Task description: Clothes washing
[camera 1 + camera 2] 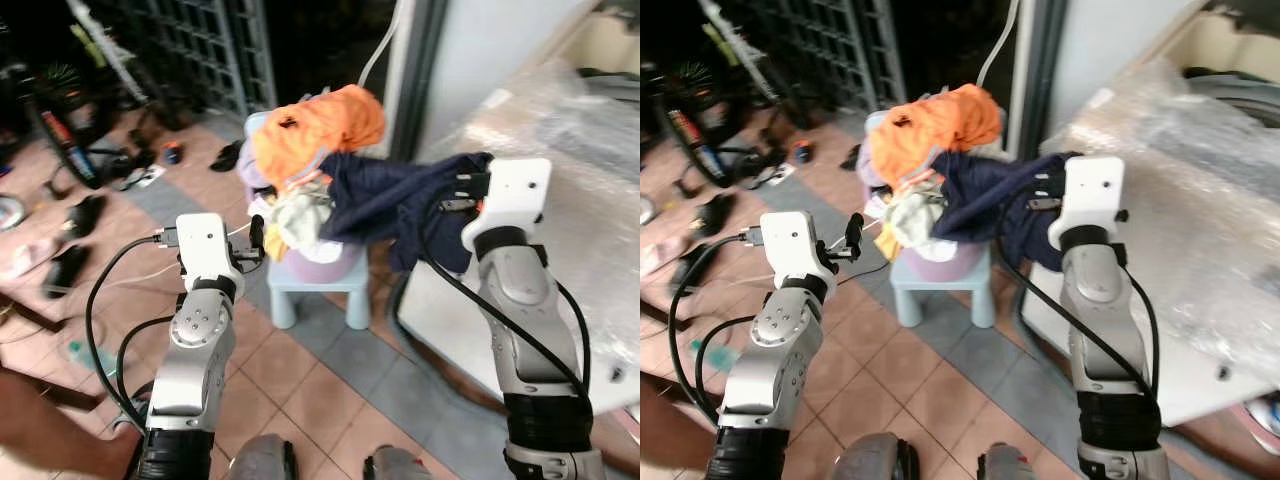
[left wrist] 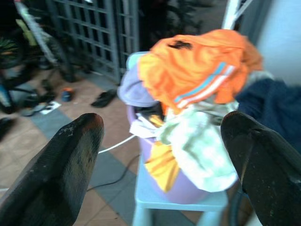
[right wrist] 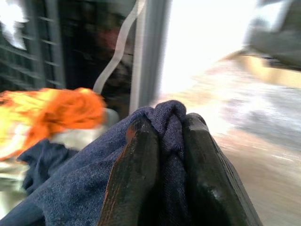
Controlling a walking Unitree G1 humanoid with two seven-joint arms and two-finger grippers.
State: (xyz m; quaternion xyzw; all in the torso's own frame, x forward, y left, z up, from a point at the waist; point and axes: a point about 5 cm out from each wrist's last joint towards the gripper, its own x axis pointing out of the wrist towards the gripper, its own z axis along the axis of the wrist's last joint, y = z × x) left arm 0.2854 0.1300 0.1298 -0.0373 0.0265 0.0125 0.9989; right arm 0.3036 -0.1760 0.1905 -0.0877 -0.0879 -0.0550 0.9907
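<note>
**Right wrist view: first garment leaving the basket, most of the load still to move**

Right wrist view places us at the right gripper (image 3: 162, 165), whose two black fingers are pressed together on a bunched fold of the dark blue garment (image 3: 70, 188); cloth fills the narrow gap between them. In the head views we see that garment (image 1: 385, 200) stretched from the laundry pile toward the raised right gripper (image 1: 462, 190), its far end still lying against the heap, so we judge it only partly pulled free.

The left gripper (image 2: 164, 141) is held wide, its fingers (image 2: 61, 165) bare, facing the pile from the near side and touching nothing.

Outward from the grippers stands the lilac basket (image 1: 325, 262), heaped above its rim. An orange shirt (image 1: 320, 125) lies on top, and a pale green-and-white cloth (image 1: 295, 215) hangs over the basket's near edge. The basket rests on a light blue stool (image 1: 318, 290) on the tiled floor (image 1: 330, 380).

Beside the right arm we see a large white appliance with a film-wrapped top (image 1: 1180, 170); we take it to be the washing machine. A dark rounded opening shows at its far corner (image 1: 1230, 85), though blur hides any detail.

By our estimate the task is at its start: one item in hand and not yet delivered, the rest of the heap still waiting.
</note>
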